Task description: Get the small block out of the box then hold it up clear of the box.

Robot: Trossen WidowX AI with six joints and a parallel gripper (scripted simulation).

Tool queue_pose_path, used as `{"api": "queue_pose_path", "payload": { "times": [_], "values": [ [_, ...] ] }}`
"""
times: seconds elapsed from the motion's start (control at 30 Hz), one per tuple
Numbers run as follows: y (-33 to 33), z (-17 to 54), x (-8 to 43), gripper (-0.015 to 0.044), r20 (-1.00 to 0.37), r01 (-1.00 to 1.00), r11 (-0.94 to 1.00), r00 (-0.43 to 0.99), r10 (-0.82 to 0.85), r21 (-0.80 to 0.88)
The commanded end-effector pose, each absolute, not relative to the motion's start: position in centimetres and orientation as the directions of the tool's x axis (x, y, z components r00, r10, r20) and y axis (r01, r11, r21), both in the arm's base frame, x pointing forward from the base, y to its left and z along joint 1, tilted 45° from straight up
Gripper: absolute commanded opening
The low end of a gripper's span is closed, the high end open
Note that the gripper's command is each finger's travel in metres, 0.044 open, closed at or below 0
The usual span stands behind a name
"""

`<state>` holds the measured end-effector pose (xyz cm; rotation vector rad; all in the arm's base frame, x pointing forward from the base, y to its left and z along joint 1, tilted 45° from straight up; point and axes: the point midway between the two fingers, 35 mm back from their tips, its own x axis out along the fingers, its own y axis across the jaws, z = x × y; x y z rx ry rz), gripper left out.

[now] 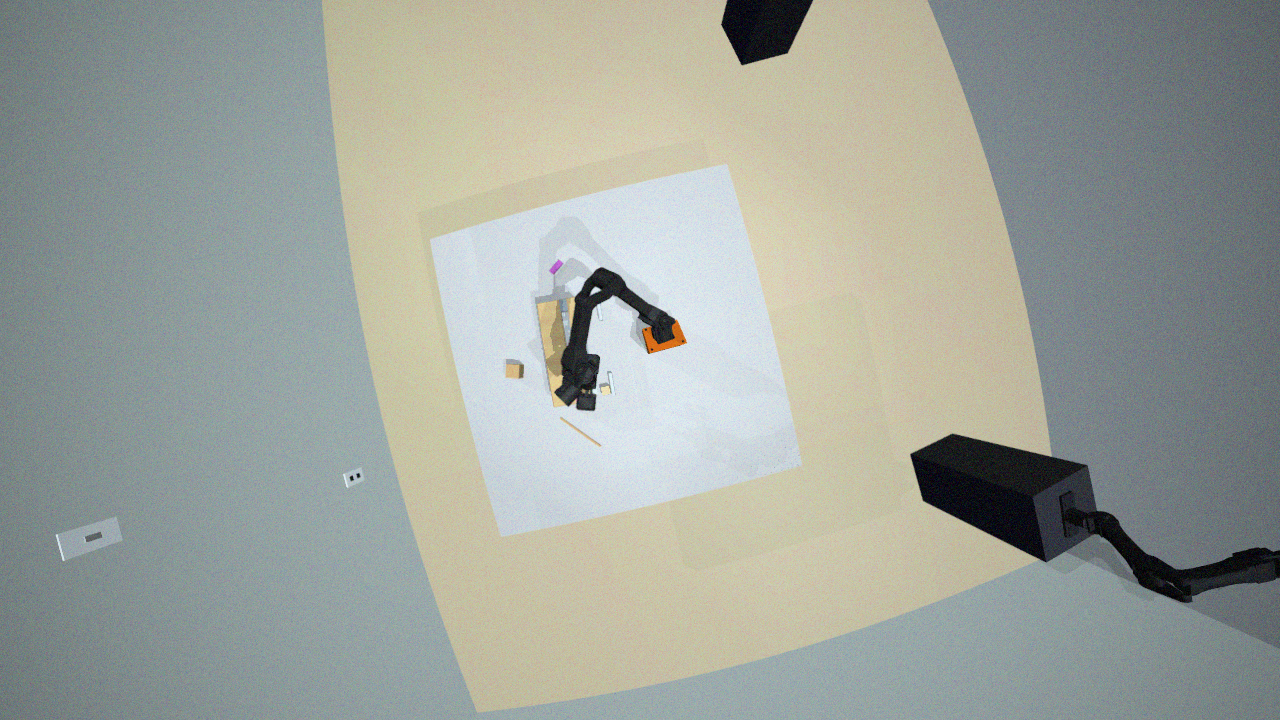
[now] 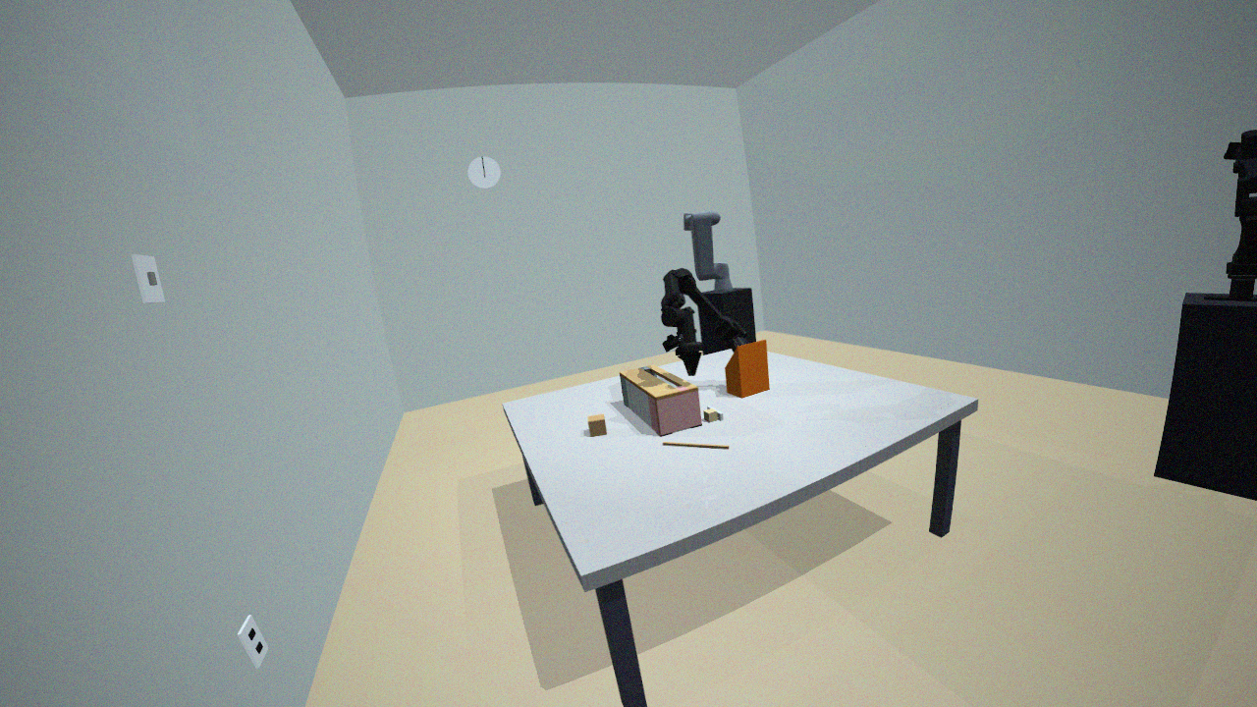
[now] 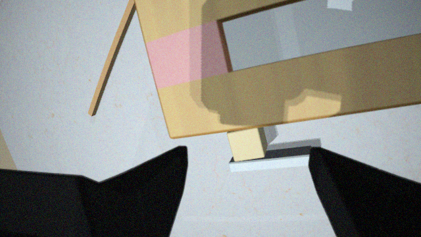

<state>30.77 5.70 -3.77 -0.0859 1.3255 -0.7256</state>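
Observation:
The small pale yellow block (image 1: 605, 389) (image 2: 711, 414) (image 3: 243, 146) is outside the box, on the table beside the box's long side, near its pink-marked end. It touches or nearly touches a short white rail (image 1: 612, 380) (image 3: 270, 165). The box (image 1: 547, 326) (image 2: 677, 411) (image 3: 184, 115) stands upright, with a wooden top and a long slot. My gripper (image 2: 692, 372) (image 3: 248, 156) is open and empty, pointing down above the table beside the box. In the wrist view the block appears between the fingertips but below them. In the top view the arm hides part of the box.
A thin wooden stick (image 1: 580, 431) (image 2: 695, 446) (image 3: 112, 59) lies off the pink end. A tan cube (image 1: 513, 369) (image 2: 596, 426) stands across the box. A purple block (image 1: 555, 266) lies past the far end. A second white rail (image 1: 600, 312) lies near the orange arm base (image 2: 748, 369).

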Motion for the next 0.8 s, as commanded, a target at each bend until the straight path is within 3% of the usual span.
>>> {"api": "queue_pose_path", "payload": {
  "times": [0.0, 0.17, 0.37, 0.57, 0.77],
  "values": [
    [6.6, -4.4, 30.4, 0.0285, -0.803, -0.309, 0.748, 0.111, -0.586, -0.588],
    [7.2, -4.8, 30.1, 0.0285, -0.770, -0.744, 0.444, 0.146, -0.621, -0.499],
    [7.8, -5.2, 29.8, 0.0285, -0.737, -0.949, 0.077, 0.183, -0.651, -0.305],
    [8.4, -5.5, 29.5, 0.0285, -0.706, -0.959, -0.283, 0.218, -0.674, -0.027],
    [9.0, -5.8, 29.2, 0.0285, -0.674, -0.778, -0.562, 0.257, -0.693, 0.281]
  ]
}}
